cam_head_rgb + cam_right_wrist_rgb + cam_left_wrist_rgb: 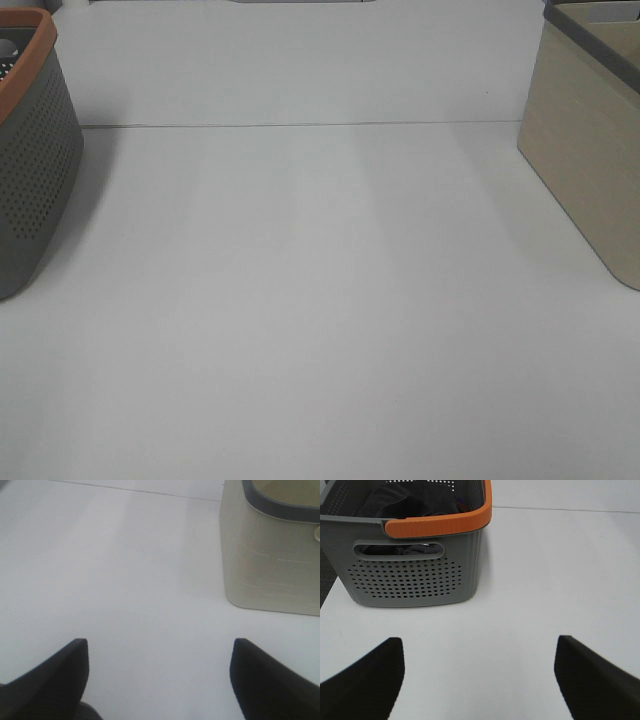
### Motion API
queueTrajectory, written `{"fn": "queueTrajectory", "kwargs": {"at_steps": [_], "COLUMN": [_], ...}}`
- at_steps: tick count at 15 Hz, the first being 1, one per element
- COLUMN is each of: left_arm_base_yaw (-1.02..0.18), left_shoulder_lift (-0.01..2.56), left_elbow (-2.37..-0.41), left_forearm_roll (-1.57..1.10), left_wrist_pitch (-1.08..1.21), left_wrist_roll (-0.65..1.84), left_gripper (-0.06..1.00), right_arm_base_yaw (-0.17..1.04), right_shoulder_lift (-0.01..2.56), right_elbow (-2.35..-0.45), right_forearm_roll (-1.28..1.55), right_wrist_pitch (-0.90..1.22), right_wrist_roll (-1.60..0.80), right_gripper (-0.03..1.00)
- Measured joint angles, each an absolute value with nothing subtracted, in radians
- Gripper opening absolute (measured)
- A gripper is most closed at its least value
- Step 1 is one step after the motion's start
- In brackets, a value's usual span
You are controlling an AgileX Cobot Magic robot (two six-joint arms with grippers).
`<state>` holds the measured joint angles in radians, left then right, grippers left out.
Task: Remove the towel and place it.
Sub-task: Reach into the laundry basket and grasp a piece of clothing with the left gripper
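Note:
A grey perforated basket with an orange rim (30, 160) stands at the table's left edge; in the left wrist view its wall (415, 580) is ahead of my gripper. Dark cloth, the towel (405, 502), lies inside it. A beige bin with a grey rim (590, 150) stands at the right edge and also shows in the right wrist view (270, 555). My left gripper (480, 675) is open and empty over the bare table, short of the basket. My right gripper (159, 675) is open and empty, short of the beige bin. Neither gripper shows in the exterior view.
The white table (320, 300) runs between the two containers, with a thin seam line (300, 125) across its back.

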<state>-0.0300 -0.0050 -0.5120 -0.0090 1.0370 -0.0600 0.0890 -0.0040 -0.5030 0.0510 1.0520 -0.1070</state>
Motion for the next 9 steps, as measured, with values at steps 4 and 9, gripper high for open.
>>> {"fn": "queueTrajectory", "kwargs": {"at_steps": [4,9], "left_arm_base_yaw": [-0.03,-0.03], "left_shoulder_lift": [-0.005,-0.005], "left_elbow": [-0.512,-0.512], "left_forearm_roll": [-0.009,-0.009], "left_wrist_pitch": [1.037,1.037], "left_wrist_roll": [-0.06,-0.06], "left_gripper": [0.76,0.76], "right_arm_base_yaw": [0.089,0.089], "right_shoulder_lift": [-0.004,-0.004], "right_elbow": [-0.503,-0.503], "right_forearm_roll": [0.051,0.051], "right_wrist_pitch": [1.052,1.052], "right_wrist_roll": [-0.107,-0.107], "right_gripper": [0.76,0.76]}}
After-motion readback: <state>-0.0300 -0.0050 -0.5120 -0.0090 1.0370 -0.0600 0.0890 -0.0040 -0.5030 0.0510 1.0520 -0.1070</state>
